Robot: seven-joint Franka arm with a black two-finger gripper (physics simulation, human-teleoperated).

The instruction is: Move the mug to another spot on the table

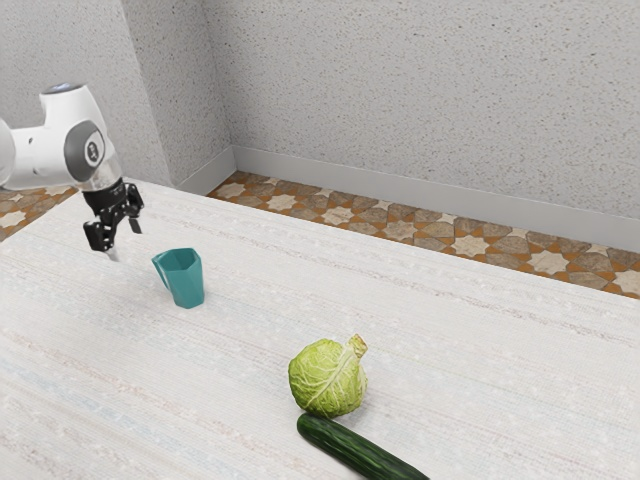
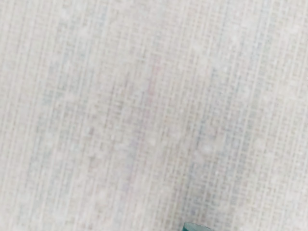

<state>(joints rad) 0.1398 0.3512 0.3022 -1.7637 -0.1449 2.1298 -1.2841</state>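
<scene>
Starting nearest the camera, a cucumber [image 1: 360, 450] is seen lying on the table [image 1: 480, 330], one end just beside a cabbage [image 1: 328, 377]. Farther back, the teal mug [image 1: 180, 277] is set upright on the tabletop, well apart from both vegetables. Beyond it, toward the exterior view's left, the gripper [image 1: 112, 232] is held above the table near the mug, jaws apart and nothing gripped.
</scene>
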